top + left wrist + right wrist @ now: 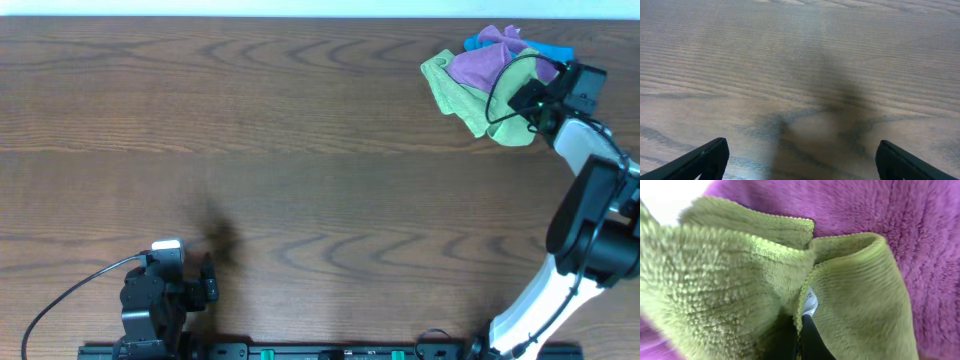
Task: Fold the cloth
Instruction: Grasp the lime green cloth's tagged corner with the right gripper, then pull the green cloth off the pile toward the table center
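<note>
Green cloth [715, 280] buries outstretched right jaws, grip unclear; retracted left jaws gape.

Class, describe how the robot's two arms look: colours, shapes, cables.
The left arm is black, topped by a white block, trailing a thin black cable; its tool has black wedge fingers. The right arm has white and dark-grey links and looped black cables.

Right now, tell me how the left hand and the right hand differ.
The left hand sits near the front edge of the table over bare wood; the right hand reaches into the cloth pile at the far right corner. The left hand's fingers are spread wide with nothing between; the right hand's are buried in the green cloth and shut. Both have dark fingers.
</note>
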{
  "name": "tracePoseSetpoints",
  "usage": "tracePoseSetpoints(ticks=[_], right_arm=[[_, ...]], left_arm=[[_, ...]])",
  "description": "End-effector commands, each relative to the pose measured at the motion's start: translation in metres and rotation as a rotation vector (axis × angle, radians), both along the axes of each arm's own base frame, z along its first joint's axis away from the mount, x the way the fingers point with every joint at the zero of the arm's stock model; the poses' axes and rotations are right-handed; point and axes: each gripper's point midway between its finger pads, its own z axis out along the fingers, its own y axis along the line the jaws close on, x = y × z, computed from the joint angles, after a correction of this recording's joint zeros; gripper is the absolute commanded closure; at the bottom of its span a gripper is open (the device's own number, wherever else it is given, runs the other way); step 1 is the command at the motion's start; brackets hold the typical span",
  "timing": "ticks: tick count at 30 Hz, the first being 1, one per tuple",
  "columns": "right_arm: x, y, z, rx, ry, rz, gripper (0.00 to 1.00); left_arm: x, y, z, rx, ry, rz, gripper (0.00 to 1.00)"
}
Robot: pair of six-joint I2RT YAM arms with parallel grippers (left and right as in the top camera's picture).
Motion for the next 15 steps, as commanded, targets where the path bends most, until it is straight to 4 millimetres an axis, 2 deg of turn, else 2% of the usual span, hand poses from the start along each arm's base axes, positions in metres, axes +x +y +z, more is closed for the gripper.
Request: tracePoseSetpoints(ticks=[1,15], right_arm=[[0.002,0.002,0.068,-0.053,-0.108,0.044,0.99],[-0.048,0.024,0.177,-0.170,-0.185,0.138,0.99]], left_arm=[[-0.010,0.004,-0.016,0.035,0.070,0.000,0.05],[-0.010,0.004,-0.016,0.035,0.069,0.000,0.05]])
